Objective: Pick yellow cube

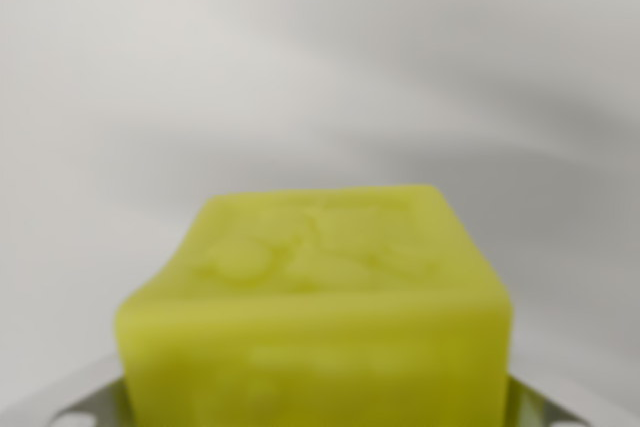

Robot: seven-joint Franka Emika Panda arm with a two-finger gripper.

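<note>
The yellow cube (pixel 320 297) fills the lower middle of the wrist view, very close to the camera and slightly blurred, with a faint relief on its top face. Grey finger parts (pixel 70 402) show at the bottom left and bottom right corners, pressed against the cube's two sides. My gripper (pixel 315 412) is shut on the cube. The cube's underside and the fingertips themselves are hidden below the frame.
Behind the cube there is only a blurred white and pale grey surface with soft diagonal shadows. No other object or edge can be made out.
</note>
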